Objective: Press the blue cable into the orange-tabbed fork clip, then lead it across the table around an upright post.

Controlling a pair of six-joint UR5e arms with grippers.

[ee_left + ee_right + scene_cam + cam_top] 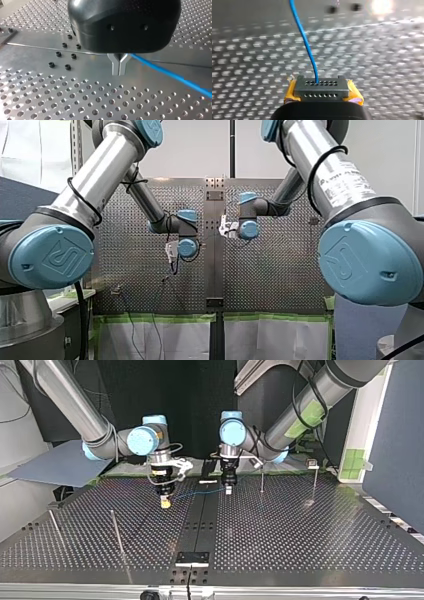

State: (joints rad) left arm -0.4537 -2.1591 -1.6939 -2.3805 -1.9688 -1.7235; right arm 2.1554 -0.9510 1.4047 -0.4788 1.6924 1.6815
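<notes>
The blue cable (200, 493) hangs in a shallow line just above the perforated table (300, 535), stretched between my two grippers. My left gripper (228, 489), at the top view's right, has its metal fingers pressed together (119, 72); the blue cable (170, 75) comes out from between them and runs off to the side. My right gripper (164, 502) is shut too: the blue cable (303, 37) ends at the grey perforated tip between its yellow pads (322, 88). I cannot make out an orange-tabbed clip in any view.
Thin upright posts stand on the table: two to the top view's right of my left gripper (261, 480) (315, 485), two near the top view's front left (116, 532) (56, 527). A black bracket (192, 558) sits at the near edge. Black screws (62, 53) dot the centre plate.
</notes>
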